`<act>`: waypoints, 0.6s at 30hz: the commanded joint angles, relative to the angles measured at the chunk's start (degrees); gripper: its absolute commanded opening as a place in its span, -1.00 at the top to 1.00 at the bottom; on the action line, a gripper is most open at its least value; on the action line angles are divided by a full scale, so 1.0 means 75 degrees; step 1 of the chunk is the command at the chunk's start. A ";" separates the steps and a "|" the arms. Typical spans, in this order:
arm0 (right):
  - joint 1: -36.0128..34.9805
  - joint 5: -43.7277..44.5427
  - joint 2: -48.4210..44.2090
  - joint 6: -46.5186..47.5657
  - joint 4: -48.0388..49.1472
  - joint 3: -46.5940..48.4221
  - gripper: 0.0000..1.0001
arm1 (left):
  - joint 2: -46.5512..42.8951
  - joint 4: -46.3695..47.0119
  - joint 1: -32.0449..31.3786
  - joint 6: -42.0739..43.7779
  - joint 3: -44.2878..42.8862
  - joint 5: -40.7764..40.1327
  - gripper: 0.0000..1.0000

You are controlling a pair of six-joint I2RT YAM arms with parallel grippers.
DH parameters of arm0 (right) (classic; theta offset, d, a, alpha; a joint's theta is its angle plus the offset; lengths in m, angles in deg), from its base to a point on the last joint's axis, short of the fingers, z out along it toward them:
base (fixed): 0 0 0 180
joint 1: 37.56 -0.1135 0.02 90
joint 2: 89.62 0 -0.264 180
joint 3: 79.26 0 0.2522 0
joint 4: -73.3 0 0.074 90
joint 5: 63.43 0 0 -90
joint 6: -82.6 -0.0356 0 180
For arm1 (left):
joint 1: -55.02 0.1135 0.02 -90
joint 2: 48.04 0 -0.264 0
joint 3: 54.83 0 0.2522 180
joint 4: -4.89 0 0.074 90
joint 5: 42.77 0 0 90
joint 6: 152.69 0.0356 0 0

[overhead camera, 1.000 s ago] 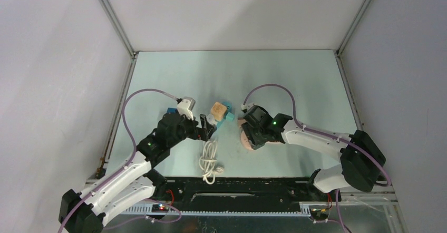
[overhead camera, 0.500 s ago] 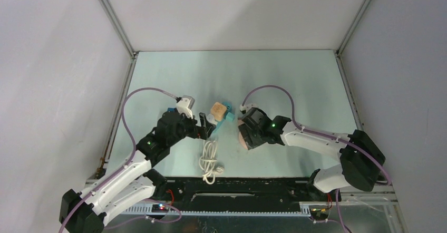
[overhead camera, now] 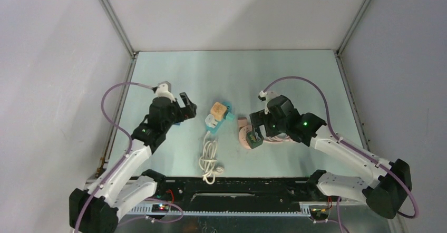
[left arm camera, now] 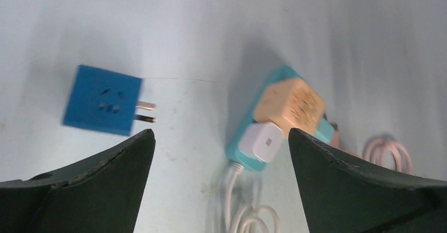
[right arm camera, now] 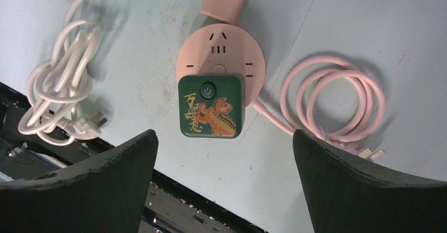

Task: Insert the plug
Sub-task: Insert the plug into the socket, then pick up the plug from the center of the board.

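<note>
A dark green plug (right arm camera: 211,106) with a dragon print sits plugged into the round pink socket (right arm camera: 221,46). My right gripper (right arm camera: 224,133) hovers above it, open and holding nothing. In the top view the right gripper (overhead camera: 256,130) is over the green plug (overhead camera: 255,139). A loose blue plug (left arm camera: 103,100) lies flat on the table, its prongs pointing right. My left gripper (left arm camera: 220,133) is open and empty, between that blue plug and the teal power strip (left arm camera: 240,151). The strip carries a white plug (left arm camera: 263,141) and a tan adapter (left arm camera: 290,106).
The pink socket's coiled cable (right arm camera: 332,101) lies to its right, and a pink adapter (right arm camera: 224,1) sits beyond it. A bundled white cord (overhead camera: 210,159) trails from the teal strip toward the black front rail (right arm camera: 184,201). Grey walls enclose the table.
My right gripper has opened, let go of the green plug and risen above it. The left arm has drawn back leftward from the teal strip, still open.
</note>
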 commanded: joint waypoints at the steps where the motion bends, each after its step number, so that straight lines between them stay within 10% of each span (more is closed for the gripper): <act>1: 0.0171 -0.0360 -0.0017 0.0287 -0.0150 0.0035 -0.99 | 0.0528 -0.0758 0.0850 -0.1590 -0.0571 -0.0594 -0.99; 9: 0.0244 -0.0885 0.0038 0.0380 0.0116 -0.0141 -0.99 | 0.1817 -0.1863 0.1977 -0.3394 -0.0817 -0.1204 -0.99; 18: 0.0279 -0.1193 0.0120 0.0500 0.0316 -0.0193 -0.99 | 0.3333 -0.0129 0.3052 -0.3153 -0.0804 0.0517 -0.99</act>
